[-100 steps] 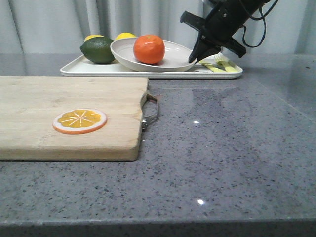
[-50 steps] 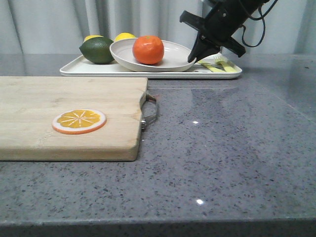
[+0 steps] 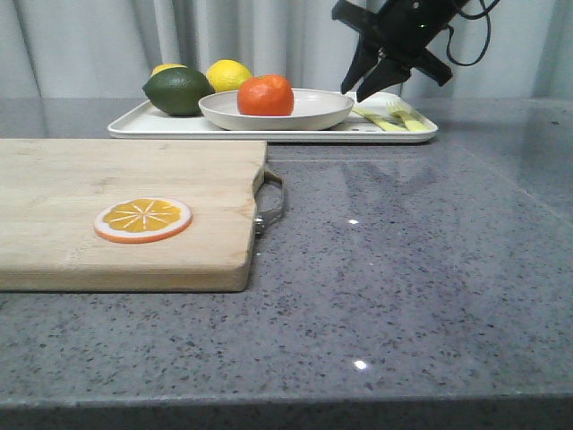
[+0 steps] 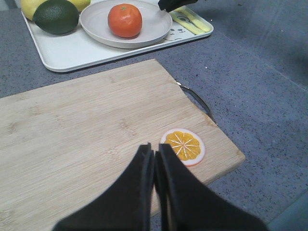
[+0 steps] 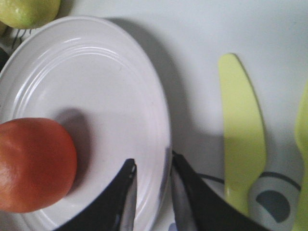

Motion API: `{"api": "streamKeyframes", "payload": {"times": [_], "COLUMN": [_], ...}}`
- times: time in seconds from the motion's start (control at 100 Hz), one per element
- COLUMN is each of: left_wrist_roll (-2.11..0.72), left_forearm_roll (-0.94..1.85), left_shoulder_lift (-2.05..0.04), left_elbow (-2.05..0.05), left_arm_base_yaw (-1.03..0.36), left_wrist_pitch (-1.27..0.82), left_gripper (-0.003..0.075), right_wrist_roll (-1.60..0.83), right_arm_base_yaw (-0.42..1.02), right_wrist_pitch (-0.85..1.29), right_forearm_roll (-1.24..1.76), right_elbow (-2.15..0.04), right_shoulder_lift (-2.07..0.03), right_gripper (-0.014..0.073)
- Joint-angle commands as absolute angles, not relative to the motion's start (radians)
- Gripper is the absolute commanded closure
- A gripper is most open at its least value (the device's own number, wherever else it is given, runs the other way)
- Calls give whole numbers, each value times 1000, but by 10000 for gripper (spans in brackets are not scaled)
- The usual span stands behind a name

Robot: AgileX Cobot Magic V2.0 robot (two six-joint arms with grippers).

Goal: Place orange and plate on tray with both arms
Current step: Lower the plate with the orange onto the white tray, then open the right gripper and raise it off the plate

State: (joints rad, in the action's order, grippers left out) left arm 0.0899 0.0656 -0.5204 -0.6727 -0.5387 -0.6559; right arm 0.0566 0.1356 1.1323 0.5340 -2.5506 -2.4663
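The orange sits in the off-white plate, which lies flat on the white tray at the back of the table. My right gripper hangs just above the plate's right rim, open. In the right wrist view its jaws straddle the rim of the plate with a gap, and the orange lies beside them. My left gripper is shut and empty over the cutting board; the orange, plate and tray show far ahead of it.
A wooden cutting board with a metal handle fills the left front and carries a flat orange slice. A green lime and a yellow lemon lie on the tray's left. A yellow-green knife and fork lie on its right.
The plate with the orange has gone down from a tilt to lie flat on the tray. My right gripper has let go of its rim and risen slightly.
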Motion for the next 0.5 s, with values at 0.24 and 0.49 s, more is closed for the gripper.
{"api": "streamKeyframes", "payload": {"times": [0.24,0.49], "left_wrist_roll": [99,99], "left_forearm_roll": [64,64], "left_shoulder_lift": [-527,-527], "left_elbow": [-698,-698], "left_arm_base_yaw": [-535,-535], "left_wrist_pitch": [-571,-571], "left_gripper": [739,739], "right_wrist_roll": [38,65], "right_arm_base_yaw": [118,118], "right_wrist_pitch": [1240,1341], "right_forearm_roll": [541,449], "right_elbow": [-2725,-2789], "right_shoulder_lift": [-2387,-2373], "right_gripper": [661,661]}}
